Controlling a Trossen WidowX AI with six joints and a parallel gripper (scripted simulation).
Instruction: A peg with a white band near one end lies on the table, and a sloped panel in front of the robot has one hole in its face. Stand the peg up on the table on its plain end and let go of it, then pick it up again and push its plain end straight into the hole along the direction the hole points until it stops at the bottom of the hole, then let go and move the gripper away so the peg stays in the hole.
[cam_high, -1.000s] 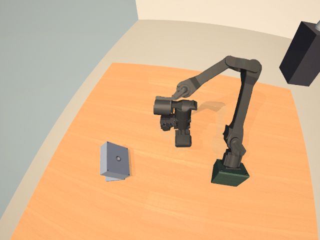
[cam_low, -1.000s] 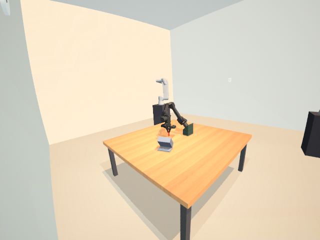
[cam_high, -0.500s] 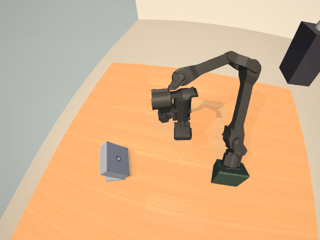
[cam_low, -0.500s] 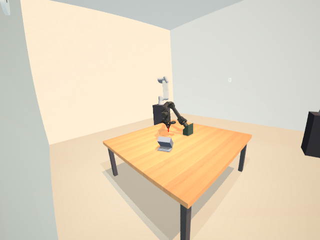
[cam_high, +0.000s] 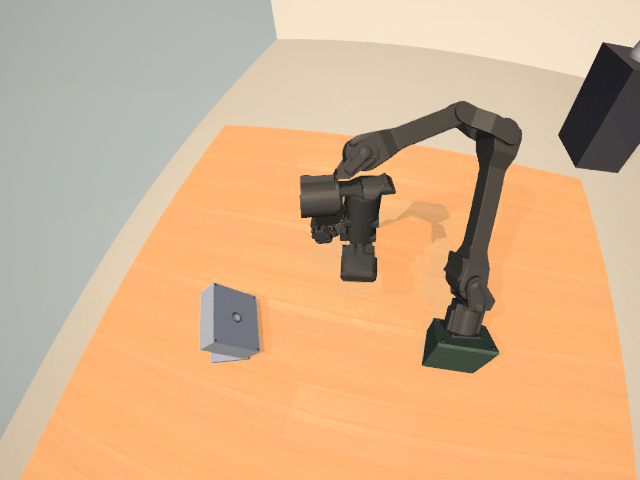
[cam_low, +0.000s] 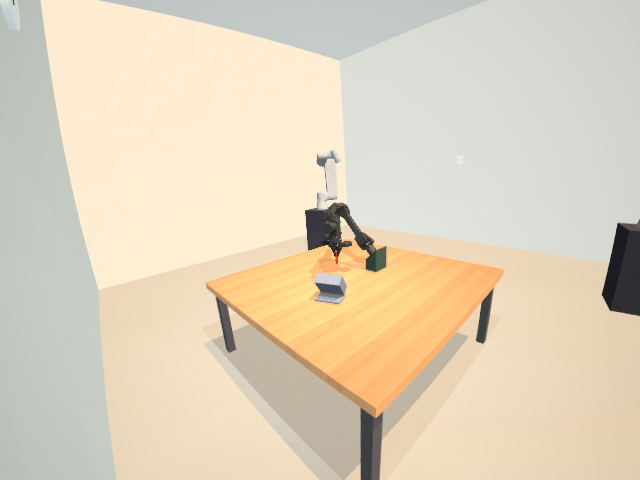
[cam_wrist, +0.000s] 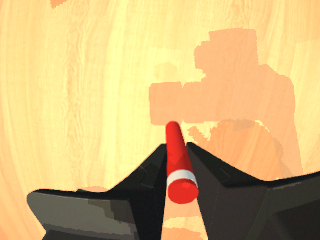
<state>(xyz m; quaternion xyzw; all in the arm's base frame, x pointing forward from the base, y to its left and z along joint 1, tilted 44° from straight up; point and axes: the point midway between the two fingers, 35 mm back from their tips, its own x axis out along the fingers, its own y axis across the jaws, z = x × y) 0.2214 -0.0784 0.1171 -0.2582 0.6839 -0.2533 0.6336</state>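
The panel (cam_high: 242, 335) (cam_low: 329, 285) is a smooth, blue-grey boxy slab with straight edges, its sloped face tilted above a thin flat foot. Small dark dots mark corners of that face, and a round hole (cam_high: 236, 317) with a pale rim opens near its middle. The desk (cam_high: 336, 403) (cam_low: 387, 320) under the panel has an orange-tan top with streaky wood grain, and dark straight legs (cam_low: 371, 444). Well apart from the panel, to its right in the top view, the matte dark arm (cam_high: 484, 206) (cam_low: 354, 224) rises from a dark green, sharp-edged block (cam_high: 460, 356) (cam_low: 376, 259). The peg (cam_low: 336, 258) (cam_wrist: 177, 150) is a slim, glossy red cylinder, away from the panel on the arm's side. It points up and down, its long axis close to upright, with the white band (cam_wrist: 181, 176) near the upper end and the plain end lowermost. The tool (cam_high: 358, 248) (cam_low: 336, 252) (cam_wrist: 176, 148) is clamped on the peg, its dark, wedge-shaped fingers on opposite sides of the red shaft. Whether the plain end touches the desk is too small to tell.
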